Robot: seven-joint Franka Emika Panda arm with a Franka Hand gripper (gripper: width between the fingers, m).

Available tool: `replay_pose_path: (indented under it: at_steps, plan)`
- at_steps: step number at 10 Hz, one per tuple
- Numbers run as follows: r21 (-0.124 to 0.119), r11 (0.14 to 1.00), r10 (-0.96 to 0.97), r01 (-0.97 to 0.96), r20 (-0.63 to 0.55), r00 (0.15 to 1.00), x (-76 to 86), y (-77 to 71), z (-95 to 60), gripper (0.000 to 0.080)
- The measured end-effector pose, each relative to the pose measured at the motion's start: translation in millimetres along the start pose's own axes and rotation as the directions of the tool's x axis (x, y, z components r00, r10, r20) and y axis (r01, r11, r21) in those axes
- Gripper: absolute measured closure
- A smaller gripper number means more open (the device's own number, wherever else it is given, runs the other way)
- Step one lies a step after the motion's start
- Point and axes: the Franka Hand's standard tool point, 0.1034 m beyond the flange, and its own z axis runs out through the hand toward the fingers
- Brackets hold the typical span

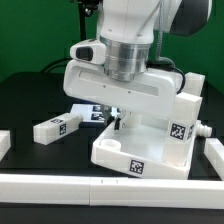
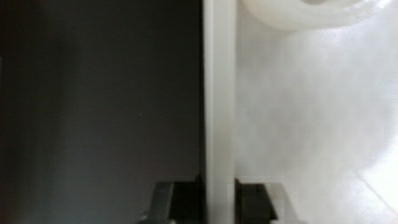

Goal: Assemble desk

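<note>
The desk panel (image 1: 150, 150) is a large white part with a raised rim and a tag on its front face, lying at the front right. One square leg (image 1: 180, 112) with a tag stands upright on its right near corner. A loose leg (image 1: 55, 127) lies on the black table to the exterior view's left. My gripper (image 1: 120, 122) reaches down onto the panel's left rim. In the wrist view my gripper (image 2: 221, 200) has its dark fingers (image 2: 178, 200) pressed on both sides of the thin white rim (image 2: 219, 100), shut on it. A round white boss (image 2: 294, 15) shows beyond.
The marker board (image 1: 88, 113) lies behind the gripper, mostly hidden by the arm. A white wall (image 1: 90, 186) runs along the front, with white blocks at the left (image 1: 3, 145) and right (image 1: 212, 155) edges.
</note>
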Motion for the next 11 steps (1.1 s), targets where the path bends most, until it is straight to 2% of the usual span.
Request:
replay_pose_path:
  at_steps: [1, 3, 5, 6, 8, 9, 11]
  plan:
    - [0.000, 0.997, -0.078, 0.078, 0.004, 0.997, 2.9, 2.0, -1.4, 0.0737]
    - [0.005, 0.952, -0.306, 0.306, -0.001, 0.952, 37.0, 13.7, -12.3, 0.0740]
    - [-0.026, 0.836, -0.548, 0.548, -0.024, 0.836, 59.3, 11.9, -21.0, 0.0740]
    - [-0.033, 0.772, -0.635, 0.634, -0.018, 0.772, 57.8, 9.3, -21.2, 0.0739]
    - [-0.039, 0.728, -0.685, 0.685, -0.008, 0.728, 57.6, 14.1, -19.6, 0.0739]
    - [-0.046, 0.664, -0.747, 0.746, 0.006, 0.665, 59.2, 15.0, -21.1, 0.0739]
    - [-0.088, 0.537, -0.843, 0.839, -0.002, 0.539, 88.6, -1.0, -45.6, 0.0739]
